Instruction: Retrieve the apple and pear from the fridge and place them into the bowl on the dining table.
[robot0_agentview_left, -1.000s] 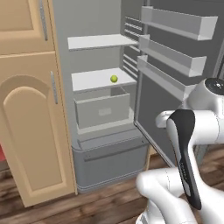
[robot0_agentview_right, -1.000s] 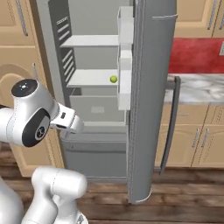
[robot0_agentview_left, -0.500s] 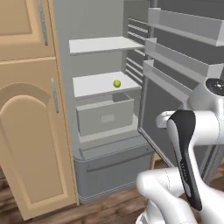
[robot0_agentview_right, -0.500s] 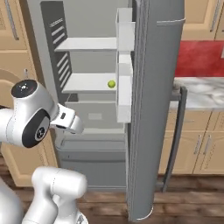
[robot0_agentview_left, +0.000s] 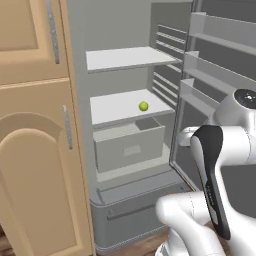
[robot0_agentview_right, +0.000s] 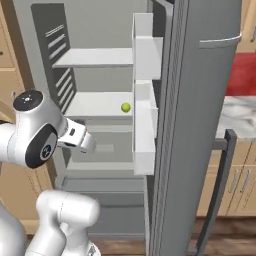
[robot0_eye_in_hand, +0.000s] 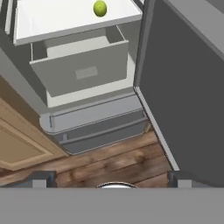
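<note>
Green and small, the round fruit (robot0_agentview_left: 143, 106) sits alone on the lower white shelf (robot0_agentview_left: 117, 107) of the fridge (robot0_agentview_left: 120, 200), towards that shelf's right front, just above the grey drawer (robot0_agentview_left: 129, 147). You cannot tell from here whether it is the apple or the pear. Expect it to be light, firm and smooth-skinned, and likely to roll on that flat, slick shelf if you nudge it. Take it across its widest part, fingers either side, coming in level over the shelf.

Your gripper (robot0_eye_in_hand: 111, 180) hangs low in front of the fridge, fingers spread as wide as they go and holding nothing.

Watch the room: the open door (robot0_agentview_right: 200, 125) stands close on the right of the fruit, its bins (robot0_agentview_right: 144, 125) jutting inward, and the upper shelf (robot0_agentview_left: 127, 58) limits headroom. Left of the fridge stands a tan wooden cabinet (robot0_agentview_left: 35, 150); wooden floor (robot0_eye_in_hand: 109, 164) lies below.
</note>
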